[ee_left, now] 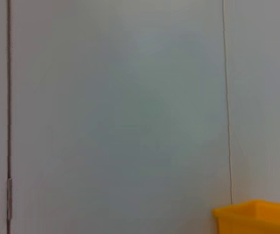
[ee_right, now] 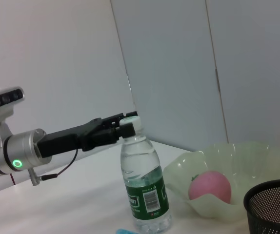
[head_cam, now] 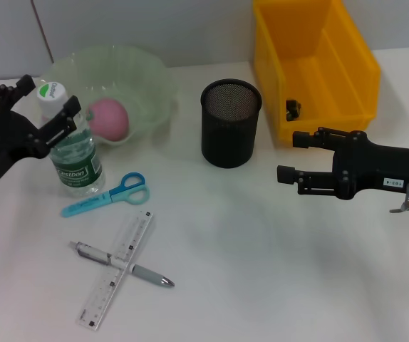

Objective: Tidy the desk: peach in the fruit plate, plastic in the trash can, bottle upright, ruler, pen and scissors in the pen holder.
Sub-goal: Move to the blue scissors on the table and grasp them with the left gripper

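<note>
The left arm reaches in from the robot's left, held level above the desk (head_cam: 261, 285), and its left gripper (head_cam: 48, 107) sits at the top of the upright water bottle (head_cam: 76, 160). Its two fingers (head_cam: 65, 117) are spread wide, one either side of the bottle's neck and white cap (head_cam: 51, 91); the right wrist view shows the fingertips (ee_right: 111, 122) right at the cap, but whether they press on it cannot be told.

The right arm lies stretched out low over the desk on the robot's right, and the right gripper (head_cam: 290, 157) points toward the black mesh pen holder (head_cam: 231, 122), near it but not touching. Its fingers are parted wide with nothing between them. Just behind that gripper stands the yellow bin (head_cam: 315, 64).

Just beyond the left fingers, the pink peach (head_cam: 108, 117) rests in the pale green fruit plate (head_cam: 147, 78), which stands beside the bottle. Below the left fingers, on the desk, lie the blue-handled scissors (head_cam: 108, 194) close to the bottle's base. Further toward the near edge, the clear ruler (head_cam: 117, 269) and the pen (head_cam: 122, 263) lie crossed, touching each other.
</note>
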Controlling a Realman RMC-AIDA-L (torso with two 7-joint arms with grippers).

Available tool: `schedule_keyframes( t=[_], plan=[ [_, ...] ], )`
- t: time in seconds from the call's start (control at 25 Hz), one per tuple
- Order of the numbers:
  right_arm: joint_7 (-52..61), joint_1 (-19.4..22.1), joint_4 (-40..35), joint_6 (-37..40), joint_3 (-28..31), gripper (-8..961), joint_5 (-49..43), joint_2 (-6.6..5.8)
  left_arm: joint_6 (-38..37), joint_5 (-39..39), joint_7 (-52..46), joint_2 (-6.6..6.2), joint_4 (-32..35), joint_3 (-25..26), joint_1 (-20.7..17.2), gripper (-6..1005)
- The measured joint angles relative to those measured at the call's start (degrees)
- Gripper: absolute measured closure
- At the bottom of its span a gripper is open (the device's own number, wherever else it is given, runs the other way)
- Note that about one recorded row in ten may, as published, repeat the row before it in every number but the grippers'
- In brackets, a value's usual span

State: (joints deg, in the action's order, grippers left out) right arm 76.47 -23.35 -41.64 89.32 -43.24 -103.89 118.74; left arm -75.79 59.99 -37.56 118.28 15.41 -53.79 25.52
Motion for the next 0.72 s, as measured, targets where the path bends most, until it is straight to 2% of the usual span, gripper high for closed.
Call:
schedule_keyframes(
  t=[0.12,0.32,0.4,0.72],
  plan=[
    [0.0,0.0,0.0,0.1,0.0,137,0.0,0.0,-0.8,0.0,-3.2,-0.15,1.2,0.0,-0.8,146],
    [0.0,-0.1,0.0,0.4,0.0,137,0.0,0.0,-4.2,2.2,-13.7,-0.44,7.4,-0.7,-4.7,140],
    [0.0,-0.3,0.0,0.6,0.0,137,0.0,0.0,-7.3,4.2,-19.0,-0.99,10.1,-0.8,-6.6,141],
    [0.0,-0.7,0.4,0.7,-1.4,137,0.0,-0.24,-15.2,10.8,-27.8,-2.58,12.9,-0.8,-8.0,141]
  ],
)
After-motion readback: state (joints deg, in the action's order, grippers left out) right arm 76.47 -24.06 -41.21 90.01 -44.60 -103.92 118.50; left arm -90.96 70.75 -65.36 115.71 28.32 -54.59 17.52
